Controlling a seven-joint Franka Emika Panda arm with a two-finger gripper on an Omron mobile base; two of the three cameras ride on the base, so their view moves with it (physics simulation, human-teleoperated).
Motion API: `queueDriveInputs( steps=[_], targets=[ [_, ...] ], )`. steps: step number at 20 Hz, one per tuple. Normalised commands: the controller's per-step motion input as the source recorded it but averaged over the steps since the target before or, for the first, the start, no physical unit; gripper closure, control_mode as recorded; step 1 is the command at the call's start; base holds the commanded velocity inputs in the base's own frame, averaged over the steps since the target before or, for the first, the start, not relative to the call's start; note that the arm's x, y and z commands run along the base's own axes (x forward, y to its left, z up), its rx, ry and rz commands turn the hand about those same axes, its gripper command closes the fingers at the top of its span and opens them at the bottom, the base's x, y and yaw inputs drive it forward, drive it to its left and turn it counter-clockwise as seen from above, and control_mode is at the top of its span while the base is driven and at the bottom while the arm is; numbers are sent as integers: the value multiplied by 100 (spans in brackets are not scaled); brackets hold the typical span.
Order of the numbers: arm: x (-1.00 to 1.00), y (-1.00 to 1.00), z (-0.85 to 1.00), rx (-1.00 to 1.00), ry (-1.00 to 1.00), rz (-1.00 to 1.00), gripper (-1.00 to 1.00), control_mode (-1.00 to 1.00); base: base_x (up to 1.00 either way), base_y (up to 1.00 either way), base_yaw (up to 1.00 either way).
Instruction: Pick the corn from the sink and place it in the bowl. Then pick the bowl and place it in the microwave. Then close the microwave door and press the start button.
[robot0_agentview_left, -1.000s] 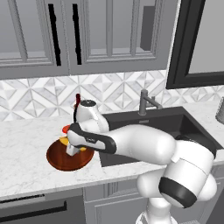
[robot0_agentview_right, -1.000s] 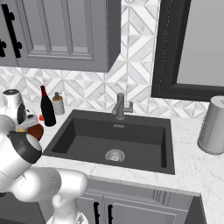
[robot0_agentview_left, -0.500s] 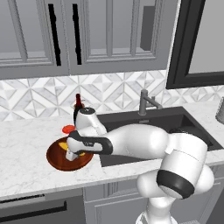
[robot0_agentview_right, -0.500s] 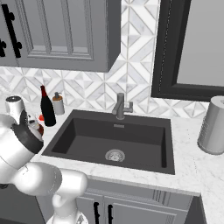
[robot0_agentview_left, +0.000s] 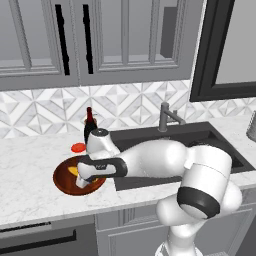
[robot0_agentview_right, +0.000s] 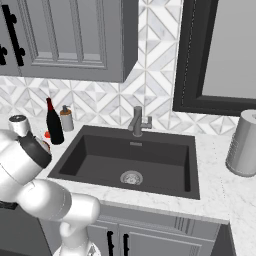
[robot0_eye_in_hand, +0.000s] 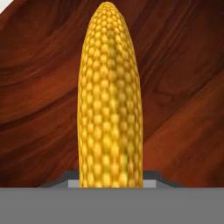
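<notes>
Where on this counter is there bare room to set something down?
Bare marble lies left of the bowl toward the backsplash, and between the sink and the grey canister. It is crowded behind the bowl, around the dark bottle, small dispenser and flat red thing.

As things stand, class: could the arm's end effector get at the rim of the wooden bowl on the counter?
Probably yes. The end effector hangs right over the bowl, with nothing between them. But the corn sits in its jaws, so it would have to let that go first.

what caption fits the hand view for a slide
Corn seen lengthwise, close over the reddish-brown wooden bowl.
</notes>
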Motion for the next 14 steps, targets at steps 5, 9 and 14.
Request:
queueDriveInputs(
  steps=[5,9,14],
  targets=[
    [6,0,-20,0,0,0,100,-100,0,0,0],
    [10,4,-18,0,0,0,-100,-100,0,0,0],
    [10,0,-2,0,2,0,-100,-100,0,0,0]
  ],
)
